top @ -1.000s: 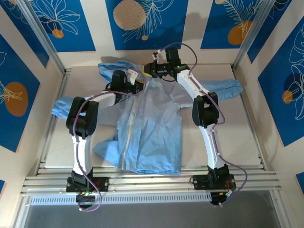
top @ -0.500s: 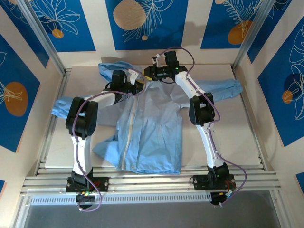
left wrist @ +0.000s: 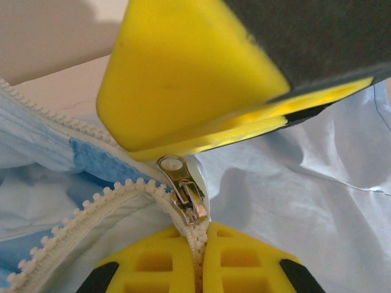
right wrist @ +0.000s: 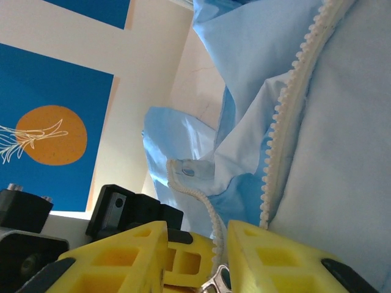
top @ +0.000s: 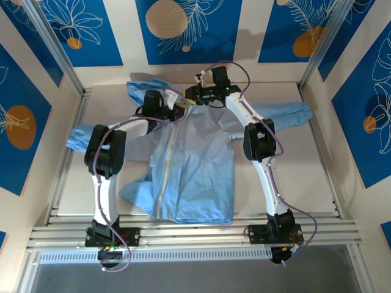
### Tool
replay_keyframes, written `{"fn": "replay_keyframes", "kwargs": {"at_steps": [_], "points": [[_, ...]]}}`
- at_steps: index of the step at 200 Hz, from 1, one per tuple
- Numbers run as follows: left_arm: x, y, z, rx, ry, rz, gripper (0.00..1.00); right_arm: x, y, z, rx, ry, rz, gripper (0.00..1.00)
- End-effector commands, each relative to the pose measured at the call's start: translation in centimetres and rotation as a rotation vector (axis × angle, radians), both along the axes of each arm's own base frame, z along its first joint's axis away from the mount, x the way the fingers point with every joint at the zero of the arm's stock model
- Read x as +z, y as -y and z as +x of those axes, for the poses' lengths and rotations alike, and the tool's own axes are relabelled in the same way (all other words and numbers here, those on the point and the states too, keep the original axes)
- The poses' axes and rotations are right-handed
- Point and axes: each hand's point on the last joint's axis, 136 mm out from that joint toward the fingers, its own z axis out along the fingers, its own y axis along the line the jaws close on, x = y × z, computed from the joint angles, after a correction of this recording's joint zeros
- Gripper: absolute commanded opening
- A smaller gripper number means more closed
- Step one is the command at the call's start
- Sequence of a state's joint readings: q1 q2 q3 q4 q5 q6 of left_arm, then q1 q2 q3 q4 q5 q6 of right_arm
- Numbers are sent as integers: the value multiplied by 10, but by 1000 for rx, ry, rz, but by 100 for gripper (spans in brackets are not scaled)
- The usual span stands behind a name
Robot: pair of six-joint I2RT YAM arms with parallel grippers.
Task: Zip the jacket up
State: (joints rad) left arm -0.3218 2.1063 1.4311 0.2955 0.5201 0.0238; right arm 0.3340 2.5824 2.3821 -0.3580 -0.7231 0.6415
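The jacket point(top: 195, 165) lies flat in the middle of the table point(top: 305, 177). Its hood point(top: 146, 88) is toward 12 o'clock, its hem toward 6 o'clock, and one sleeve reaches to 9 o'clock and the other to 3 o'clock. The whitish zipper strip point(top: 164, 177) runs from the hem up toward the collar, just left of centre.

Both grippers meet at the collar, at about 12 o'clock on the jacket. The left gripper point(top: 178, 111) comes in from 9 o'clock and the right gripper point(top: 190, 94) from 3 o'clock.

In the left wrist view, the left gripper point(left wrist: 203, 244) sits at 6 o'clock. Its yellow fingers point(left wrist: 153, 268) are pressed nearly together on the joined strip just under the metal slider point(left wrist: 190, 204). Above the slider the two rows of teeth point(left wrist: 91, 204) spread apart toward 9 o'clock. A yellow finger of the right gripper point(left wrist: 183, 73) covers the top of the slider's tab.

In the right wrist view, the right gripper point(right wrist: 197, 235) has its fingers point(right wrist: 128, 256) a narrow gap apart. A row of teeth point(right wrist: 211, 223) and a bit of metal lie between them. I cannot tell whether they pinch the tab. More teeth point(right wrist: 287, 116) climb toward 1 o'clock.
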Motion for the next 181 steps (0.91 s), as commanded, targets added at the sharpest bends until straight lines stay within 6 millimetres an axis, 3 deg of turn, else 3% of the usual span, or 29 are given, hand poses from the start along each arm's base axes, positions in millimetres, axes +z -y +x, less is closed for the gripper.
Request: {"fn": "replay_keyframes", "kwargs": {"at_steps": [1,98,132,181], "points": [[34,4,3,-8,59,-37,0,1,-8,-15,44,-43,23,32],[30,3,6,10,40,-47,0,3,-8,-21,36,-49,37,29],[30,3,5,9,39,-50,0,-5,-3,-20,7,-89,17,39],[30,4,6,7,38,-52,0,1,-5,-21,14,-97,36,40]]}}
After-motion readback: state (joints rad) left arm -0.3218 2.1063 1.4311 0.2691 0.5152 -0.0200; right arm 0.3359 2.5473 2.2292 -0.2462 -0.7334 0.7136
